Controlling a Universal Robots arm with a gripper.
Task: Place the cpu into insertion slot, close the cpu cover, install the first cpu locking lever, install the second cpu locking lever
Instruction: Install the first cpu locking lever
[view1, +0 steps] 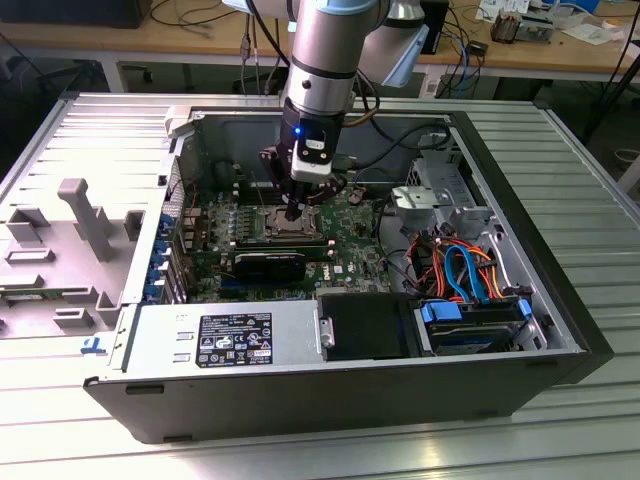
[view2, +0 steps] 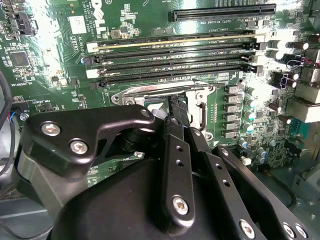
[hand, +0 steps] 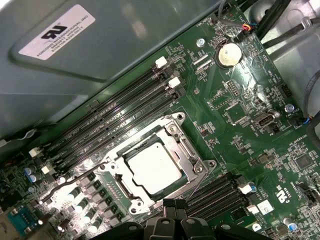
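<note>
Hovering just over the silvery-rimmed square insertion slot (hand: 152, 167), black gripper (hand: 169, 204) w/ fingers pinched together, holding nothing. Small silvery-tan square cpu (hand: 154, 168) sits in that slot; thin silvery cpu cover frame (hand: 192, 156) is down around it.

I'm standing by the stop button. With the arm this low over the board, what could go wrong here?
1. The end effector hangs at the socket's edge; a skewed push might scrape the chip or the metal cover around it.
2. Memory slots run close on both sides, so sideways drift could knock them.
</note>
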